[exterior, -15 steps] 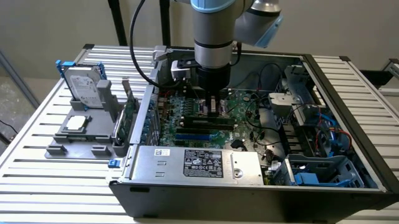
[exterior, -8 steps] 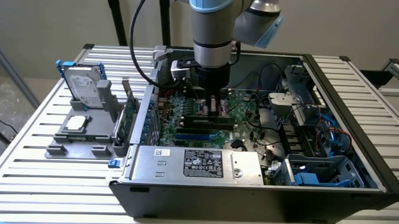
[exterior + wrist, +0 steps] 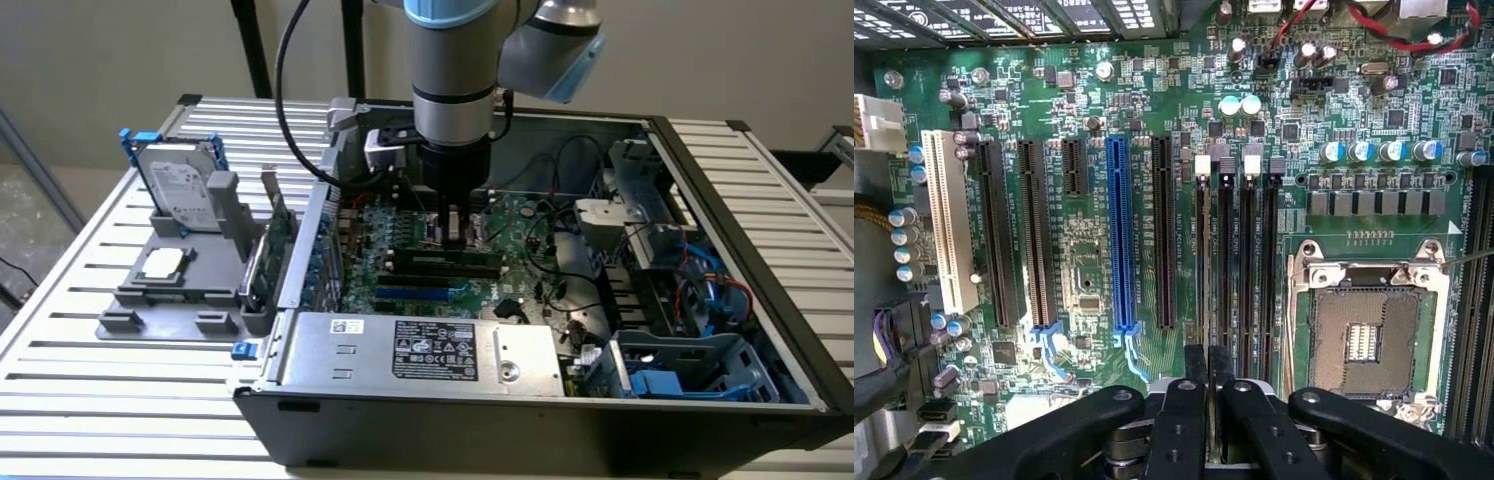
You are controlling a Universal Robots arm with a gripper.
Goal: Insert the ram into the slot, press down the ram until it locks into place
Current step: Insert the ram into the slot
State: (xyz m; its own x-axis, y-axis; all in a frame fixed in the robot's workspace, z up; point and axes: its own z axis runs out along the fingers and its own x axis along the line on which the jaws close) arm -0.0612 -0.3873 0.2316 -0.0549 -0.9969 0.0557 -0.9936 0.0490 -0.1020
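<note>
My gripper [image 3: 454, 240] reaches down into the open computer case over the green motherboard [image 3: 387, 235]. Its two black fingers [image 3: 1192, 375] stand nearly together in the wrist view, and my gripper [image 3: 1207, 352] is shut on the thin ram [image 3: 1201, 270], seen edge-on. The ram [image 3: 447, 262] shows as a dark strip under the fingertips, lying along one of several parallel black slots [image 3: 1226, 270]. It lines up with the outermost slot, the one nearest the blue socket. How deep it sits I cannot tell; the end clips [image 3: 1202, 165] show at the far end.
A bright-blue socket [image 3: 1117, 230] and black expansion sockets lie beside the memory slots, and the CPU socket [image 3: 1364, 330] lies on the other side. A power supply [image 3: 414, 350] fills the case front, with cables and drive cages at the exterior view's right. Outside the case, a hard drive [image 3: 180, 190] stands on a grey fixture.
</note>
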